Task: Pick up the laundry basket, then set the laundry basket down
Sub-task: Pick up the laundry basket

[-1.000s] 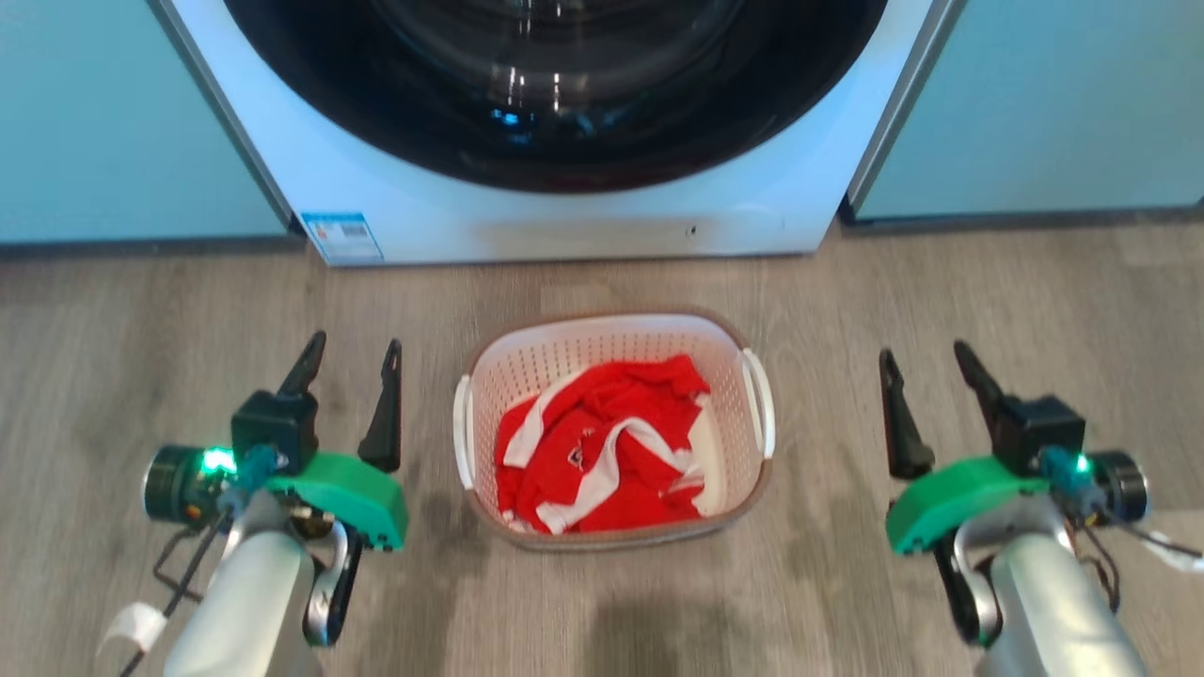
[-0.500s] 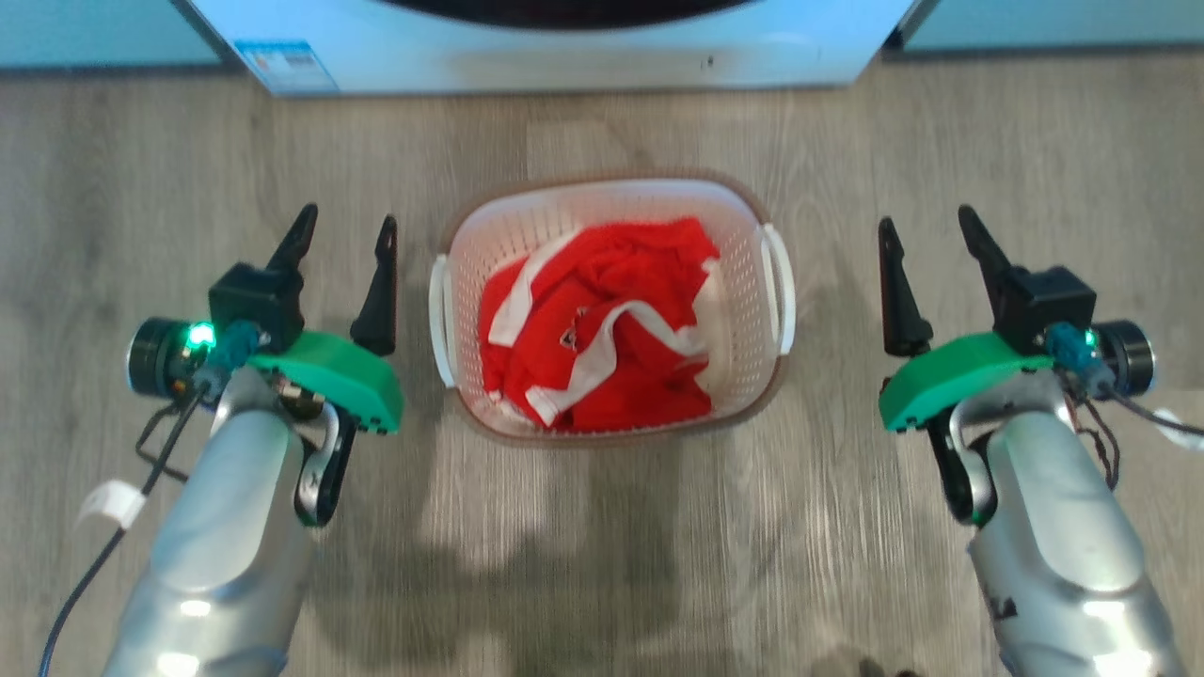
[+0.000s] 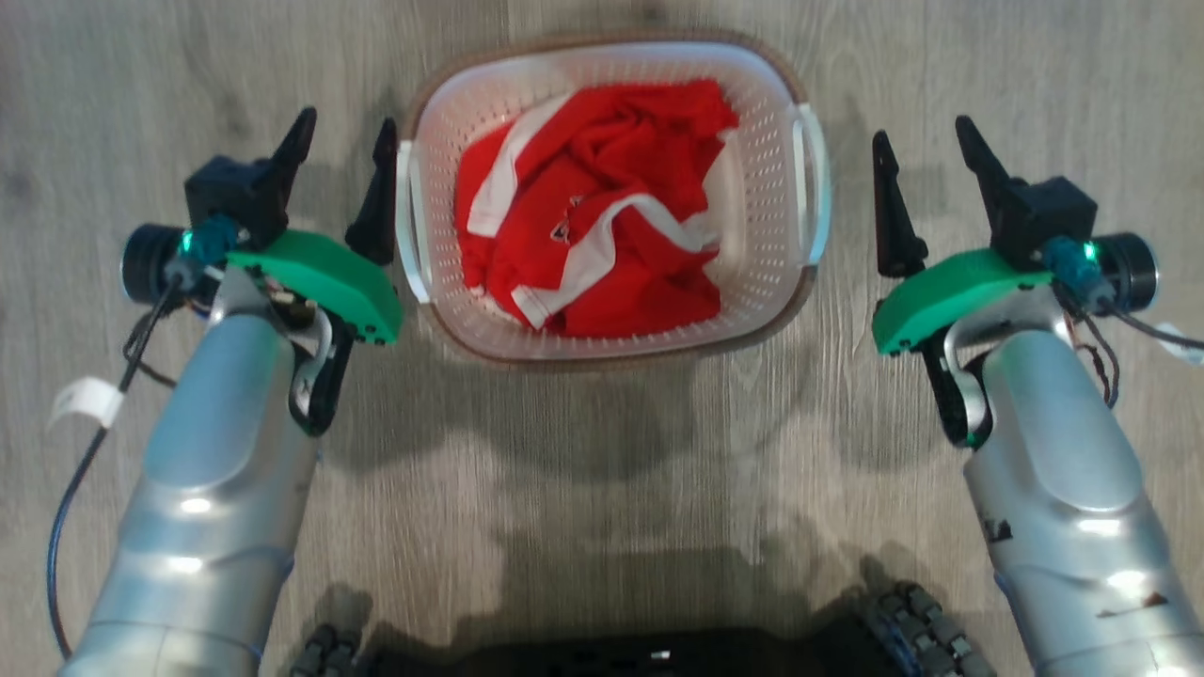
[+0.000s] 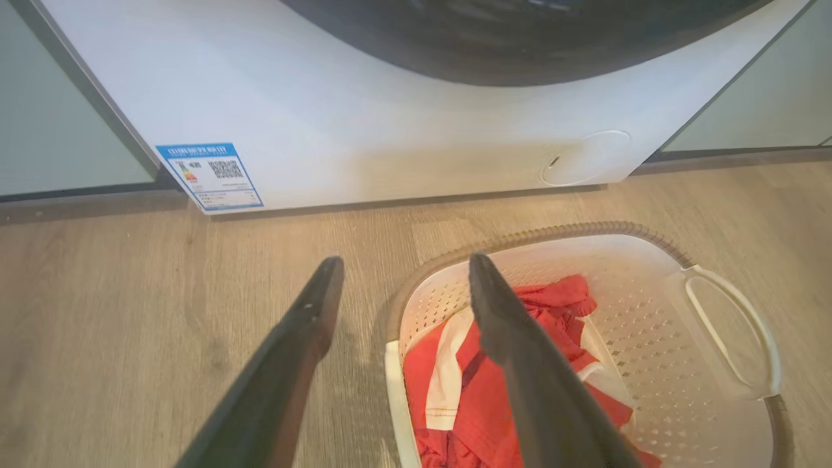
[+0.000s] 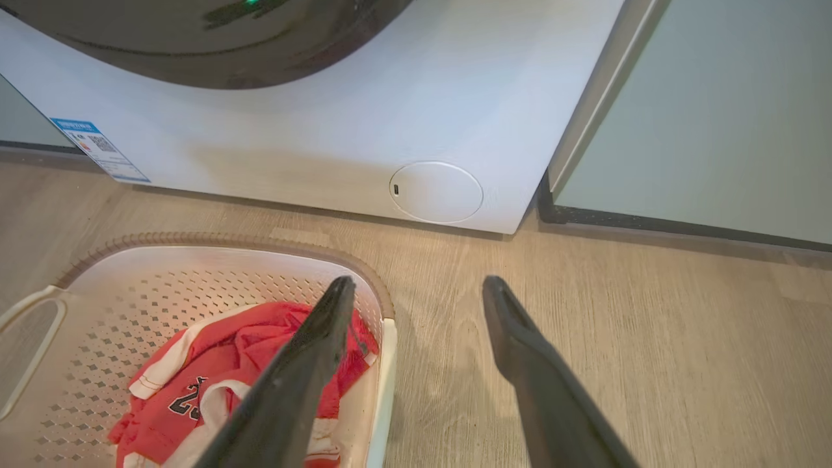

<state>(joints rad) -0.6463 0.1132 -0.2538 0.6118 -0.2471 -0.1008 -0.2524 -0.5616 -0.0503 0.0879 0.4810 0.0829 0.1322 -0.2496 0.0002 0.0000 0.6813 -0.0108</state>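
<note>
The laundry basket [image 3: 758, 141] stands on the wood floor, white and perforated with a brown rim, holding a crumpled red and white garment [image 3: 602, 207]. My left gripper [image 3: 344, 127] is open just left of the basket's left handle [image 3: 406, 226], its inner finger almost against it. My right gripper [image 3: 922, 132] is open a short gap to the right of the right handle [image 3: 816, 179]. Looking along the left gripper [image 4: 406, 260], the basket [image 4: 650, 338] lies below and to the right. From the right gripper [image 5: 419, 281], the basket [image 5: 195, 286] sits lower left.
A white front-loading washing machine [image 4: 390, 117] stands just beyond the basket, also in the right wrist view [image 5: 455, 97]. Pale green cabinet fronts [image 5: 715, 110] flank it. My own dark base [image 3: 611, 653] lies along the bottom edge, with bare wood floor [image 3: 583, 451] between it and the basket.
The head camera has tilted down, so the washing machine has left its view and the basket appears higher and larger. Both open grippers now stand closer to the basket's handles.
</note>
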